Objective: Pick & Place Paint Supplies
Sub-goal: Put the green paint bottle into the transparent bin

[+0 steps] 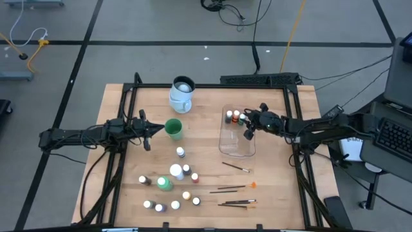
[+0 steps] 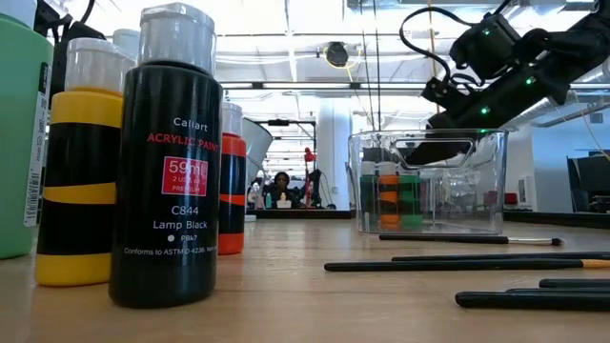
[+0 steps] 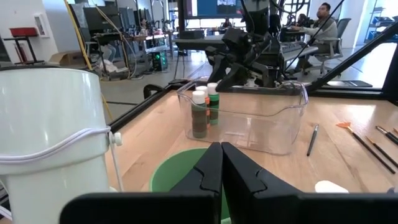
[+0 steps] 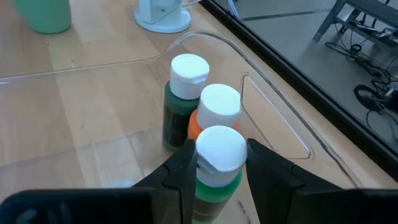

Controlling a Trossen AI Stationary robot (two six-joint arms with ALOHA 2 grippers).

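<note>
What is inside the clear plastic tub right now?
Three white-capped bottles stand in the clear tub: a dark green bottle, an orange bottle, and a green bottle between the right gripper fingers.

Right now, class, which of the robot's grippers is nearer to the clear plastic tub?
The right. The right gripper is over the clear tub, shut on a green bottle; the left gripper hangs beside the green cup.
</note>
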